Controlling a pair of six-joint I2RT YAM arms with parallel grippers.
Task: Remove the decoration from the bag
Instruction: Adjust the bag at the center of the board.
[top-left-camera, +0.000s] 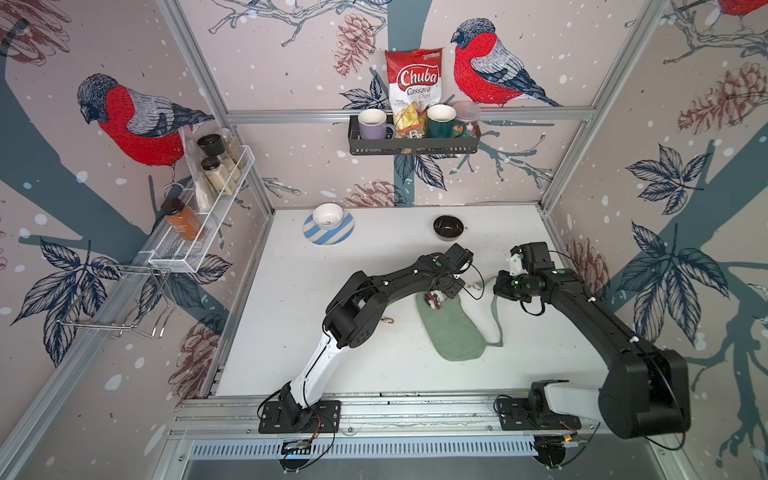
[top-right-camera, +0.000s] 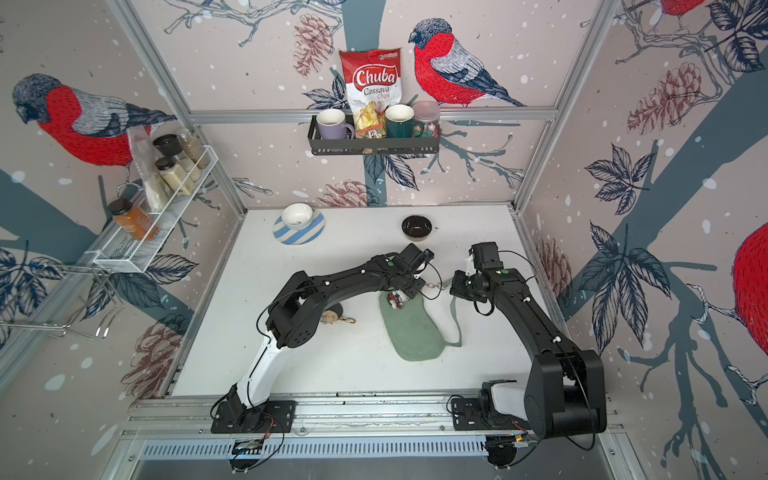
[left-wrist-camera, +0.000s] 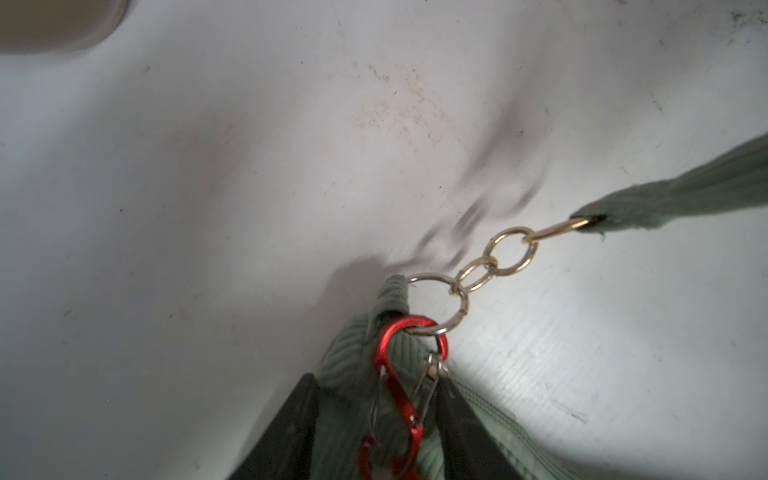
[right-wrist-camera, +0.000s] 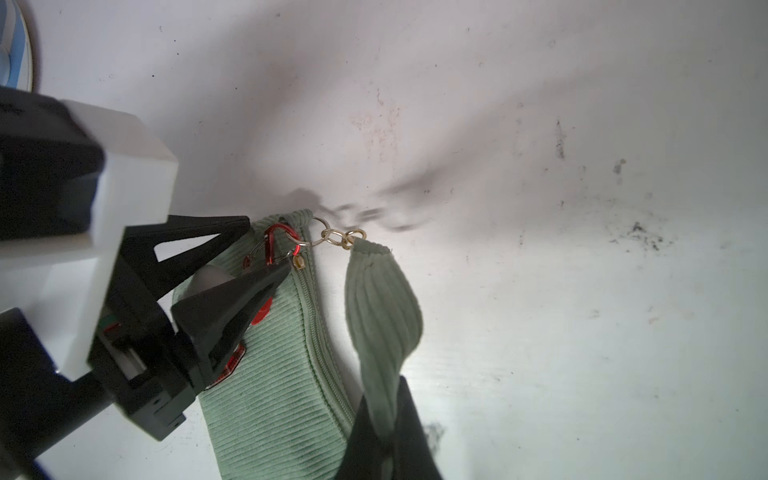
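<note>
While the left arm bends in over the white table (top-left-camera: 291, 353), past a striped plate (top-left-camera: 311, 236) far back on the left, a sage-green corduroy bag (top-left-camera: 453, 332) lies flat just to the arm's right, near the table's middle. A loose keyring (top-right-camera: 338, 319) with a gold clip lies under the arm, apart from the bag.

The bag's long axis runs from the far side toward the near edge, leaning a little rightward as it comes nearer. Its narrow tip points away, toward the back wall. Its broad rounded end points toward the robot's bases. The zipper (right-wrist-camera: 316, 332) edge faces right.

On the far tip rests the decoration (top-left-camera: 435, 300), a small red-and-white charm. A red carabiner (left-wrist-camera: 381, 351) hooks it to a silver ring at the bag's corner. The left gripper (right-wrist-camera: 270, 244) is down at this tip with its jaws partway apart. The carabiner and the bag's corner lie between them. One fingertip (right-wrist-camera: 266, 282) touches the carabiner's wire gate; the other rests against the fold of fabric.

Right of the silver ring, a short chain of gold rings (left-wrist-camera: 511, 249) stretches straight to the strap (right-wrist-camera: 382, 299). In both top views the strap curves down beside the bag's right edge, apart from the body, and joins the broad end.

Farthest right, the right gripper (right-wrist-camera: 384, 399) is clamped tight on the strap near its chain end, the green band pinched between two black fingers.
</note>
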